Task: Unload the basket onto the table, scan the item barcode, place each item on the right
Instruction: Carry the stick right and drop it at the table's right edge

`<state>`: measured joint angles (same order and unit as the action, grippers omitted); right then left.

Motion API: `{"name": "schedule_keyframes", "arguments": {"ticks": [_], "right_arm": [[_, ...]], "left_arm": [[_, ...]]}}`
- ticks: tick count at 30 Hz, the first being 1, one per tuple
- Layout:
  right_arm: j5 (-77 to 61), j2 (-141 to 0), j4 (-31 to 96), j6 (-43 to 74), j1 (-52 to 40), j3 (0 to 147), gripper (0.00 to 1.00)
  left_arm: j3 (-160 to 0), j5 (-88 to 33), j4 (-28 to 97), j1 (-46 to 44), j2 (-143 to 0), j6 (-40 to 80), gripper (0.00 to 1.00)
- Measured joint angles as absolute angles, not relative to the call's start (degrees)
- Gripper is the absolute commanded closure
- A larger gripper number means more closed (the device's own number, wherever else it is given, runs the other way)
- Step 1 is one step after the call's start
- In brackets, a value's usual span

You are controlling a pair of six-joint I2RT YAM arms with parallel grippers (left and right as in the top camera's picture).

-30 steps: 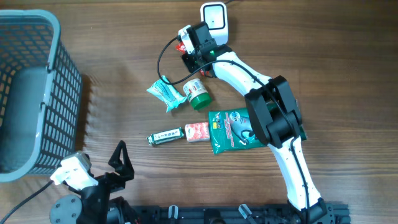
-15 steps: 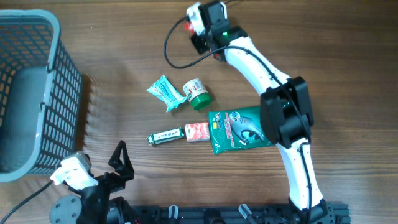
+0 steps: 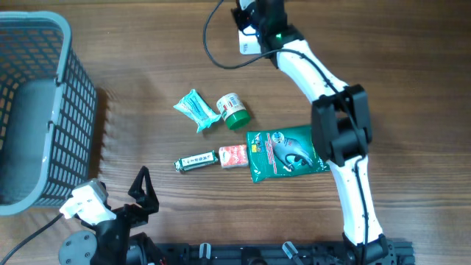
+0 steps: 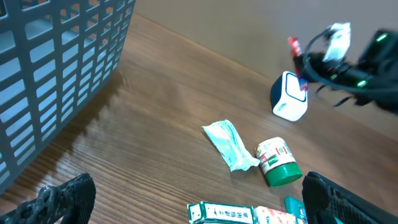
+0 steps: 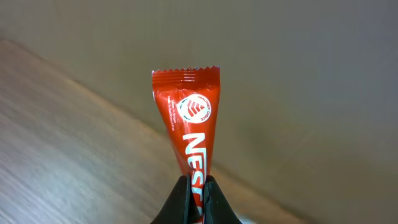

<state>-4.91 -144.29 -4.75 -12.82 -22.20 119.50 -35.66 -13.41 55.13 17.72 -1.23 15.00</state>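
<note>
Sachet (image 5: pixel 189 118), red and the only one of its kind, is clamped by its lower end between the right fingers (image 5: pixel 180 202), which are pressed together on it. It hangs in the air just above the scanner (image 4: pixel 289 96) without touching it. To scan well, I judge the wrist should turn until the face carrying the barcode looks into the scanner's reading window. The sachet should then come near without contact and be held flat and steady. The right wrist view shows only the logo side, so the code is probably on the back or under the grip, and if the fingers cover it a regrip would be needed. The left fingers (image 4: pixel 62 199) stand wide apart with nothing between them, well away from the scanner at the near edge of the worktop (image 3: pixel 412 88). There is one scanner and one grey basket (image 3: pixel 81 125), far to the scanner's left. Five loose things lie between the scanner and the robot: one teal packet (image 3: pixel 195 110), one green-capped jar (image 3: pixel 233 110), one green pouch (image 3: pixel 283 152), one small red-and-white pack (image 3: pixel 232 155) and one narrow bar (image 3: pixel 195 160).
</note>
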Motion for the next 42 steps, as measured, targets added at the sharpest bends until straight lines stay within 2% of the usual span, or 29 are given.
{"name": "schedule_keyframes", "arguments": {"ticks": [7, 13, 16, 21, 27, 32, 33, 34, 36, 37, 42], "right_arm": [[-4.80, -148.42, -8.36, -8.93, -21.91, 119.63, 0.96], [-3.86, -143.24, 7.31, -5.15, -19.62, 120.55, 0.96], [0.75, -133.14, 20.86, -3.07, -14.55, 120.90, 0.96], [17.06, -123.26, 32.77, -2.55, -3.27, 122.08, 0.96], [24.53, -126.41, 37.87, 0.05, 16.08, 116.29, 0.96], [23.53, -130.85, 40.71, 3.25, 28.10, 109.78, 0.96], [23.20, -131.02, 40.95, 3.73, 29.43, 108.95, 0.92], [22.50, -131.09, 41.01, 4.64, 31.00, 107.74, 0.46], [21.98, -131.09, 41.17, 6.68, 33.10, 106.28, 0.25], [21.78, -131.09, 41.56, 7.55, 33.63, 106.13, 0.00], [17.32, -130.61, 42.39, 9.23, 32.58, 106.67, 0.00]], "left_arm": [[-35.66, -13.41, 55.13, 17.72, -1.21, 14.98, 0.00], [-35.66, -13.41, 55.07, 17.72, -1.21, 15.00, 0.00], [-35.66, -13.41, 55.11, 17.72, -1.28, 15.00, 0.00], [-35.62, -13.41, 55.13, 17.72, -1.26, 15.00, 0.00], [-35.62, -13.41, 55.13, 17.72, -1.26, 14.98, 0.00], [-35.62, -13.41, 55.13, 17.72, -1.26, 14.98, 0.00], [-35.62, -13.41, 55.13, 17.72, -1.26, 14.98, 0.00], [-35.62, -13.41, 55.11, 17.72, -1.26, 15.00, 0.00], [-35.62, -13.41, 55.11, 17.72, -1.26, 14.98, 0.00], [-35.62, -13.41, 55.13, 17.72, -1.26, 15.00, 0.00], [-35.62, -13.41, 55.13, 17.72, -1.26, 15.00, 0.00]]}}
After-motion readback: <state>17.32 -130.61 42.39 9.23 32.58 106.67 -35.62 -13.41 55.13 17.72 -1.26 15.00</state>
